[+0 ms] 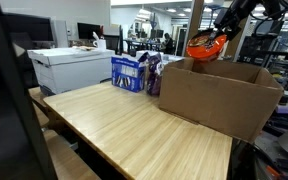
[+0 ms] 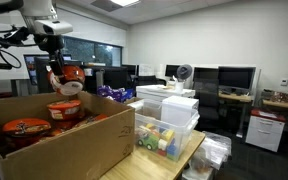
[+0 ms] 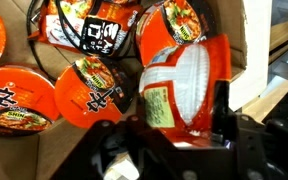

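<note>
The fingers [image 3: 221, 105] are clenched on a noodle bowl [image 3: 184, 85], a round orange plastic tub with a glossy printed wrapper and a pale, ribbed, translucent face turned to the wrist camera. One dark finger presses the tub's right edge. The opposite one is mostly hidden behind the tub.

In both exterior views the held bowl [image 1: 206, 47] [image 2: 70, 87] hangs tilted above the open top of a cardboard box [image 1: 219, 95] [image 2: 84, 150], clear of its rim. The box is plain brown corrugated board with matte, straight walls. It stands on a pale wood-grain surface [image 1: 134, 125] at the right of the frame.

More noodle bowls [image 3: 14, 90] lie jumbled inside the box. They are the same round orange shape with shiny red and black labels, some flat and some on edge [image 3: 94, 30]. In an exterior view two of them [image 2: 64, 110] show over the box wall.

The arm [image 1: 239, 12] comes down from the upper right corner of the frame. In an exterior view its white and black wrist [image 2: 44, 30] points roughly straight down over the box.

A blue, crinkly plastic-wrapped pack [image 1: 129, 72] stands just beside the box's left wall. A clear plastic bin [image 2: 164, 130] holding small coloured pieces sits at centre frame, near the box.
</note>
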{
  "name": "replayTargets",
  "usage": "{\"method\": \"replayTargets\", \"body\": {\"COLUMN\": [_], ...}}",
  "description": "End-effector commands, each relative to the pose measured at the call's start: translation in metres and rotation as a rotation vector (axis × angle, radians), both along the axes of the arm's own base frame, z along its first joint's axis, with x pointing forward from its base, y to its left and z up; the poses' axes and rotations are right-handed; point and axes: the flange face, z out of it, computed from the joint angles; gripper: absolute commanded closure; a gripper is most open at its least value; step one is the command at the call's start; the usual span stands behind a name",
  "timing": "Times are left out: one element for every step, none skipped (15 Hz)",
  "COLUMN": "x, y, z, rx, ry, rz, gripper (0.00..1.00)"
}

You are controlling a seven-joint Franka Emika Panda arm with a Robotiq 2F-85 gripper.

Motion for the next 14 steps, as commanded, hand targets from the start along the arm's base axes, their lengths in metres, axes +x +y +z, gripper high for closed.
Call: {"method": "replayTargets", "body": {"x": [-0.002,-0.002,-0.002,-0.003,-0.003,-0.004,-0.005,-0.005,-0.006,-0.006,-0.005,-0.005,-0.004,-0.003], "y": [-0.001,-0.001,-0.002,-0.002,-0.002,-0.002,-0.003,-0.004,-0.004,-0.006,-0.008,-0.010,-0.013,-0.017], "z": [-0.003,-0.005,-0.007,-0.008,-0.010,-0.011,-0.013,-0.015,-0.018,-0.019,-0.021,-0.023,-0.026,-0.030], "rx": [-0.022,-0.029,-0.036,-0.042,-0.047,-0.050,-0.054,-0.058,-0.061,-0.063,-0.063,-0.060,-0.053,-0.046], "ry": [0.055,0.070,0.085,0.098,0.112,0.124,0.140,0.152,0.167,0.176,0.177,0.186,0.188,0.192], "rz": [-0.086,-0.101,-0.118,-0.130,-0.145,-0.154,-0.164,-0.173,-0.180,-0.186,-0.189,-0.196,-0.197,-0.196], "gripper": [0.68,0.68,0.68,0.68,0.68,0.68,0.68,0.68,0.68,0.68,0.68,0.68,0.68,0.68]}}
